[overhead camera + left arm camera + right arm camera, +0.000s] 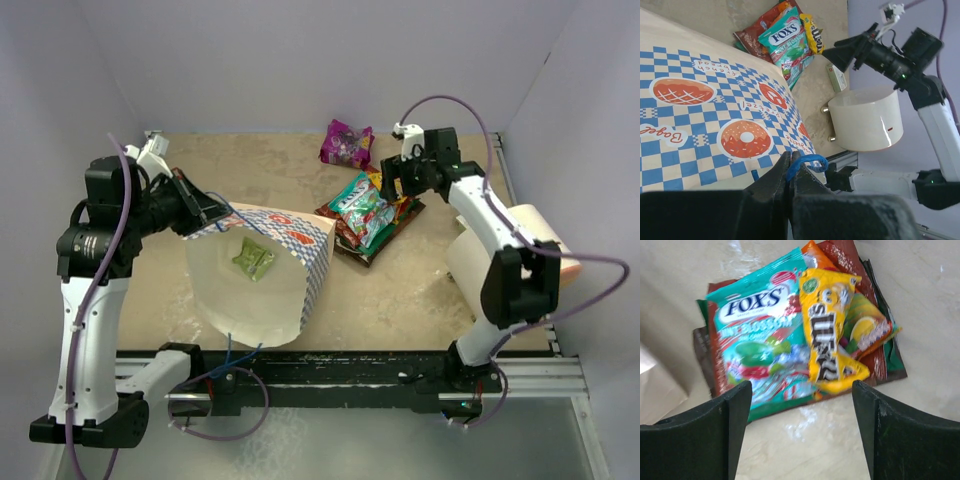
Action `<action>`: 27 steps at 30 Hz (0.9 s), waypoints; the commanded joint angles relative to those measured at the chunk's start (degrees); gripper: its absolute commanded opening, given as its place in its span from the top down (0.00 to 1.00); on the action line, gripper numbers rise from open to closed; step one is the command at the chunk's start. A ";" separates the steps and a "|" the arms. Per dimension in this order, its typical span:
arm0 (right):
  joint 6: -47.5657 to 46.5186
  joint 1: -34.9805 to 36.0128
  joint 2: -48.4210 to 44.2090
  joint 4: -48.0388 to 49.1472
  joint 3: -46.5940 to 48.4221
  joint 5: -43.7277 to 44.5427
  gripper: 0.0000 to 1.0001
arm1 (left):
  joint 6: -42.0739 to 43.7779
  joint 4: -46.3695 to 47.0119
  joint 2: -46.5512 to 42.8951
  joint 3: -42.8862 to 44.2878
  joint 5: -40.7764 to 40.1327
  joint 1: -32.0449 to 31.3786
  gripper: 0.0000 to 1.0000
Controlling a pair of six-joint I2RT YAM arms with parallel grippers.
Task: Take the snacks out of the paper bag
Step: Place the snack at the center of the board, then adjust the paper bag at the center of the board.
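The blue string handle (809, 162) of the paper bag (262, 275) is pinched between the closed fingers of the left gripper (789, 167); a pale green packet (252, 258) is seen inside the bag. The right gripper (801, 390) is spread wide above the snack pile (368, 215), nothing held. The lower packets are mostly covered. "FOX'S" is read on the teal packet (755, 345), "m&m's" on the yellow packet (830, 335), "French bread" and "Bagel" on the bag

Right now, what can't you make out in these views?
- Lower packets in the snack pile: every view, covered by the teal Fox's packet and yellow M&M's packet.
- Paper bag inside: left wrist view, blocked by its checkered wall.
- Magenta packet print: top view, too small.
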 commanded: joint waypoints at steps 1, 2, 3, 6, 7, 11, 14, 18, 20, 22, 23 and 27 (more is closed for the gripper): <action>7.29 0.85 -11.91 2.53 -8.60 -0.30 0.17 | -0.13 3.35 0.77 -0.13 1.35 0.34 1.00; 8.69 1.89 -14.29 3.60 -11.30 -0.90 0.17 | -0.13 3.35 0.73 -0.31 1.30 0.34 1.00; 9.39 3.24 -16.72 4.40 -13.87 -0.97 0.16 | -0.32 3.39 0.63 -0.70 1.18 0.34 1.00; 11.58 7.71 -24.53 4.79 -19.51 2.17 0.16 | -0.81 4.11 -0.20 -2.55 1.20 0.34 1.00; 13.34 8.82 -26.56 4.83 -21.33 2.43 0.16 | -0.79 4.14 -0.20 -2.93 1.37 0.34 1.00; 24.29 12.29 -33.62 10.01 -30.98 -2.04 0.16 | -0.32 3.71 0.24 -2.62 1.45 0.34 1.00; 29.38 15.70 -36.57 14.89 -33.21 -3.18 0.17 | -0.46 3.70 0.16 -2.37 0.89 0.29 1.00; 26.16 20.88 -35.53 16.76 -25.36 -4.66 0.17 | -0.38 3.82 0.73 -1.75 1.66 0.30 1.00; 22.16 24.76 -33.51 16.18 -19.19 -5.38 0.17 | -0.01 4.54 1.23 -1.16 2.95 0.34 1.00; 18.31 29.08 -31.81 15.61 -14.61 -5.91 0.17 | 0.09 5.71 1.28 -0.61 3.94 0.34 1.00; 16.55 32.15 -31.14 15.85 -12.57 -6.11 0.17 | 0.01 6.14 1.22 -0.46 4.10 0.34 1.00; 10.26 42.17 -30.57 19.16 -10.67 -4.67 0.18 | -0.42 6.99 1.18 -0.05 5.19 0.34 1.00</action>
